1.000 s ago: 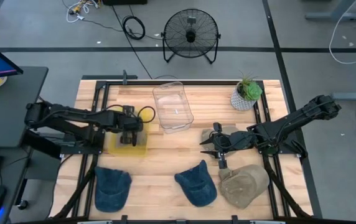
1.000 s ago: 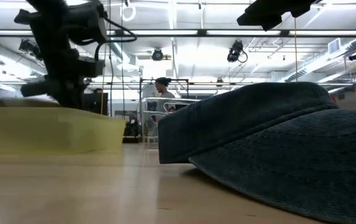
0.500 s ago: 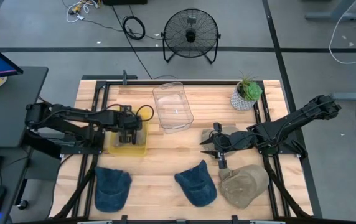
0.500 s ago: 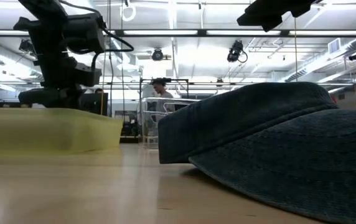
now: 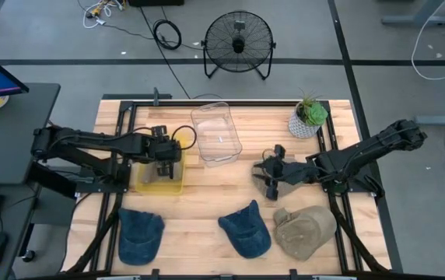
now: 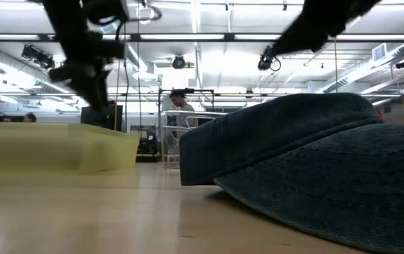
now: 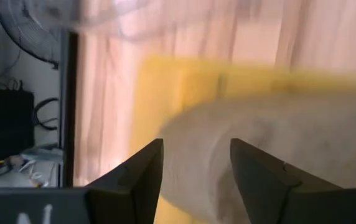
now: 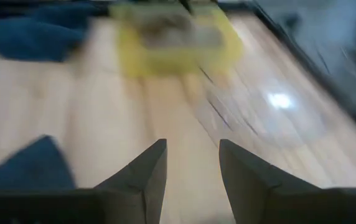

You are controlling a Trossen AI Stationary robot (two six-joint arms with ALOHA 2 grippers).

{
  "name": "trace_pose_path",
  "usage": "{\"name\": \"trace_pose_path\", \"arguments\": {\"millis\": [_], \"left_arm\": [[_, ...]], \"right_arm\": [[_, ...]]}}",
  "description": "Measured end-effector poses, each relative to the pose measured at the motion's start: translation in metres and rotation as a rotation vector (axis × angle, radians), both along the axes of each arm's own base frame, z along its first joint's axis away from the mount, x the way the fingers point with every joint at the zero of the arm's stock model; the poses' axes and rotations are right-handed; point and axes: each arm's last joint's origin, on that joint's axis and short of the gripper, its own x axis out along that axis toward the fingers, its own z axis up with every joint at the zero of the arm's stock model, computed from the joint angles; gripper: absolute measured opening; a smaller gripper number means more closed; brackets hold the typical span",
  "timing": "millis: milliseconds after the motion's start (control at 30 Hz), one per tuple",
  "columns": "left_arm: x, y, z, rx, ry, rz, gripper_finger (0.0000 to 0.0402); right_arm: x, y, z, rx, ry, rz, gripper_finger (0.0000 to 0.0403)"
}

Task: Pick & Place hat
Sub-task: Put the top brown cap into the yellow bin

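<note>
1. The wooden table [image 5: 207,210] fills the middle of the high view, with a dark frame along its sides.
2. The left arm reaches in from the left edge of the high view. Its left gripper [image 5: 166,159] hangs over the yellow bin [image 5: 159,180], left of centre. In the left wrist view its fingers [image 7: 142,171] stand apart with nothing between them, and a pale tan hat [image 7: 277,149] lies in the bin beyond them.
3. The right arm comes in from the right edge of the high view. Its right gripper [image 5: 270,177] sits right of centre, above the boards. In the right wrist view the fingers [image 8: 145,174] are spread and empty.
4. A khaki hat [image 5: 306,230] lies at the lower right of the high view, near the table's front edge.
5. A denim hat [image 5: 246,226] lies at lower centre, just beside the khaki one; it also fills the right half of the low view.
6. A second denim hat [image 5: 140,232] lies at lower left, below the yellow bin.
7. A clear plastic tub [image 5: 216,134] sits at upper centre.
8. A small potted plant [image 5: 309,117] stands at the upper right of the table.
</note>
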Motion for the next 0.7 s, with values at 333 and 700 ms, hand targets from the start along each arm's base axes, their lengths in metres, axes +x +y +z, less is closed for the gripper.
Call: {"name": "trace_pose_path", "arguments": {"millis": [333,700], "left_arm": [[0.027,-0.014,0.033,-0.017,-0.318,-0.037,0.0188],[0.032,-0.020,0.037,-0.024,-0.388,-0.061,0.0188]], "right_arm": [[-0.032,-0.033,-0.030,0.220,0.278,-0.529,0.0151],[-0.045,-0.037,-0.077,0.271,0.270,-0.584,0.0151]]}}
